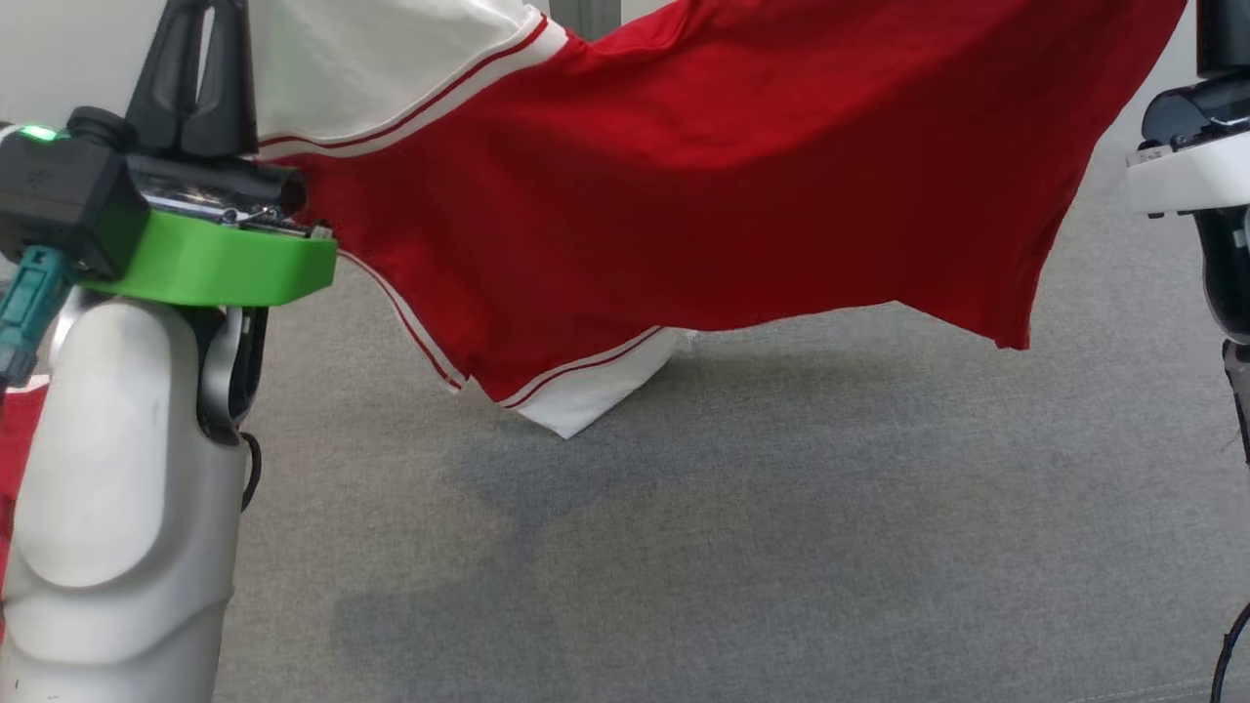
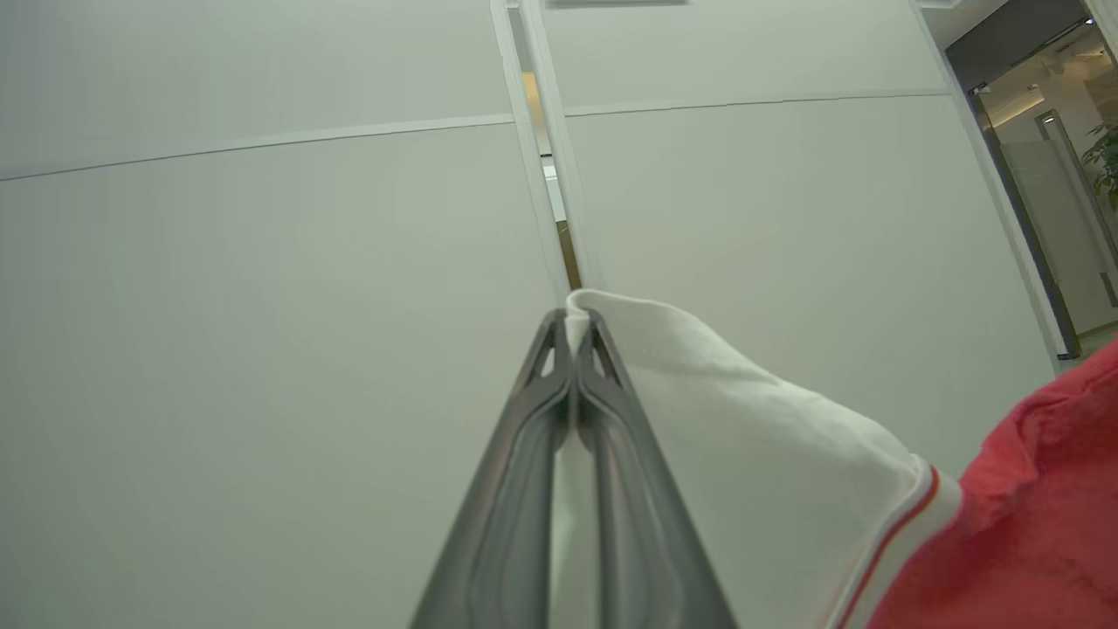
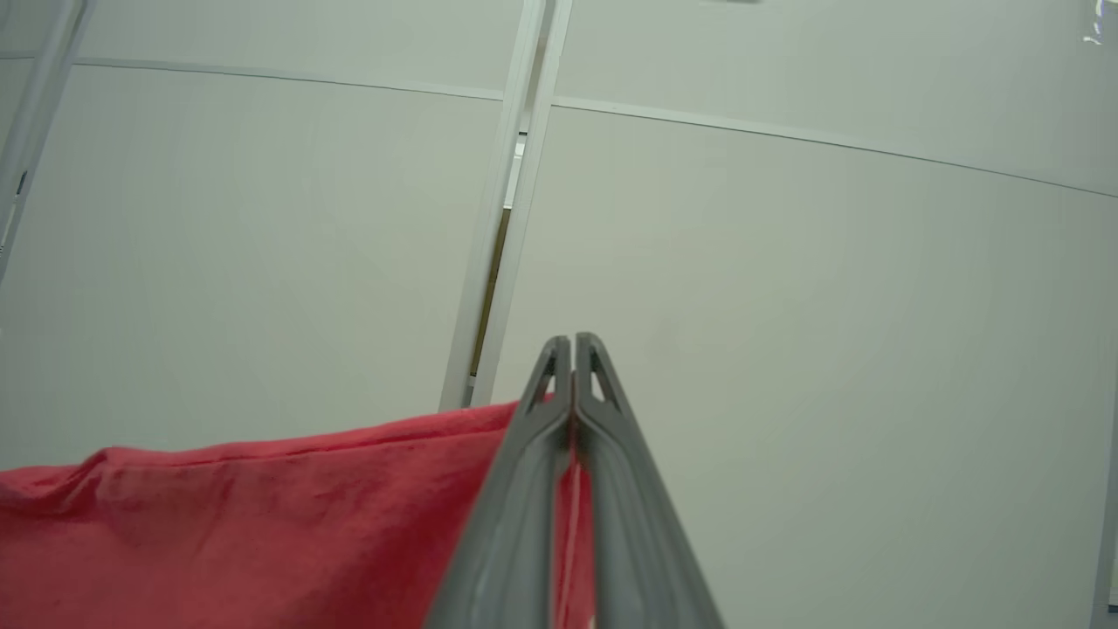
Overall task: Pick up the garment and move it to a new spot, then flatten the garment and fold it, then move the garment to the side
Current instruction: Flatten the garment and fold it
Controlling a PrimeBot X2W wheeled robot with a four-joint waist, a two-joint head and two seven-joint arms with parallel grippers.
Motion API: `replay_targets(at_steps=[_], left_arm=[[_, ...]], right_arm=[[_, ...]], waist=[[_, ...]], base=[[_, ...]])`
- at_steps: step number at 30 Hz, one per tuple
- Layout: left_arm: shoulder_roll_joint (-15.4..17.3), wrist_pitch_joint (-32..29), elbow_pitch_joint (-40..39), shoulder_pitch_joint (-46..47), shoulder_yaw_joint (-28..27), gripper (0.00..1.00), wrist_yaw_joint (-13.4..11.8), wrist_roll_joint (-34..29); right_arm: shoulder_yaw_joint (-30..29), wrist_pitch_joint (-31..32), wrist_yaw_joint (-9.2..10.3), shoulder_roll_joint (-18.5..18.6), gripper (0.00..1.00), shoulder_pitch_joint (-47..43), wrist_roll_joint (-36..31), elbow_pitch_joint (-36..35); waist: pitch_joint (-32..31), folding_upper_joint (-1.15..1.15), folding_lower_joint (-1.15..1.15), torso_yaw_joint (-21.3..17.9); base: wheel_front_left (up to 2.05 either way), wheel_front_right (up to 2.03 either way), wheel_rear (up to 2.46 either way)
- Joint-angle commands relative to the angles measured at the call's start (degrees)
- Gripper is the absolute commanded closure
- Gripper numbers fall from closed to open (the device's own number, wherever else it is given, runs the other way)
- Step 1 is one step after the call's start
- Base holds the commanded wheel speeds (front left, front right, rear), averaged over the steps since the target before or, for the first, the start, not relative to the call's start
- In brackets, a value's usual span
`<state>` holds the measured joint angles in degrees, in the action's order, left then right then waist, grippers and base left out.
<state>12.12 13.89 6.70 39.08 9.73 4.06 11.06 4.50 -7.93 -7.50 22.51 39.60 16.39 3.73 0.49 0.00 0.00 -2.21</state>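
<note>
Holding garment (image 1: 703, 195) aloft | left claw (image 2: 574, 321) clamped on its white sleeve (image 2: 742, 437) | right claw (image 3: 572, 342) clamped on its red edge (image 3: 349, 450)

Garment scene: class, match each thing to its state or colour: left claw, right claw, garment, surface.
Things:
1. left claw
2. right claw
3. garment
4. surface

States:
A. grey
B. shut on the red part
C. held up, red and white
D. shut on the white part

Pairs: 1-D; 2-B; 3-C; 4-A
</note>
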Motion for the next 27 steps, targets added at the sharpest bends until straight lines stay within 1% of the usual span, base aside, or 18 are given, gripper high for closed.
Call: replay_targets(at_steps=[1,3,9,10,12,15,16,18,19,22,25,27], left_arm=[[0.7,-0.7,-1.5,0.6,-0.3,1.00,-0.2,0.4],[1.3,-1.8,-4.1,-0.1,-1.0,1.00,-0.6,0.7],[3.4,-7.2,-13.6,-1.8,-2.5,1.00,-1.1,1.9],[4.1,-9.7,-16.2,-1.5,-2.7,1.00,-0.8,2.7],[5.0,-12.0,-18.1,-0.3,-3.0,1.00,-0.3,3.4],[6.7,-15.0,-17.9,2.9,-3.0,1.00,0.6,4.6],[7.0,-15.5,-17.0,4.1,-2.7,1.00,0.9,4.9],[9.1,-16.0,-14.5,7.4,-1.4,1.00,1.7,3.6],[10.5,-15.8,-12.7,9.8,-0.2,1.00,2.2,2.1],[12.6,-14.3,-6.0,16.3,3.3,1.00,2.9,0.0],[13.1,-12.3,3.1,24.5,5.9,1.00,3.3,0.3],[12.5,-10.6,9.7,30.0,7.5,1.00,3.3,0.8]], right_arm=[[-0.4,1.3,0.02,0.0,1.00,-0.5,0.1,-1.8],[-1.6,3.4,0.03,-0.4,1.00,-2.2,-0.4,-4.5],[-5.9,10.5,0.02,-3.4,1.00,-6.5,-1.4,-14.1],[-6.4,12.7,0.02,-3.9,1.00,-7.4,-2.1,-17.1],[-6.9,14.4,0.02,-4.6,1.00,-7.7,-2.5,-19.2],[-7.8,16.7,0.02,-5.2,1.00,-5.4,-3.3,-19.5],[-7.9,16.8,0.02,-5.8,1.00,-4.2,-2.9,-18.9],[-7.5,16.8,0.02,-5.4,1.00,-1.5,-3.6,-16.3],[-6.9,16.3,0.02,-5.7,1.00,0.8,-3.5,-14.5],[-4.1,15.4,0.00,-5.2,1.00,7.4,-5.1,-8.1],[-1.7,13.6,0.02,-6.4,1.00,15.9,-5.4,0.5],[-0.7,11.5,0.03,-6.8,1.00,21.8,-6.3,7.1]], waist=[[-0.9,0.00,0.00,-0.2],[-1.1,0.00,0.00,-0.2],[-0.1,0.00,0.00,-0.5],[1.3,0.00,0.00,-0.7],[3.1,0.00,0.00,-0.8],[7.4,0.00,0.00,-1.2],[8.8,0.00,0.00,-1.3],[11.9,0.00,0.00,-1.5],[13.6,0.00,0.00,-1.8],[17.9,0.00,0.00,-2.2],[22.2,0.00,0.00,-2.7],[24.3,0.00,0.00,-2.7]], base=[[0.00,0.00,0.00],[0.00,0.00,0.00],[0.00,0.00,0.00],[0.00,0.00,0.00],[0.00,0.00,0.00],[0.00,0.00,0.00],[0.00,0.00,0.00],[0.00,0.00,0.00],[0.00,0.00,0.00],[0.00,0.00,0.00],[0.00,0.00,0.00],[0.00,0.00,0.00]])
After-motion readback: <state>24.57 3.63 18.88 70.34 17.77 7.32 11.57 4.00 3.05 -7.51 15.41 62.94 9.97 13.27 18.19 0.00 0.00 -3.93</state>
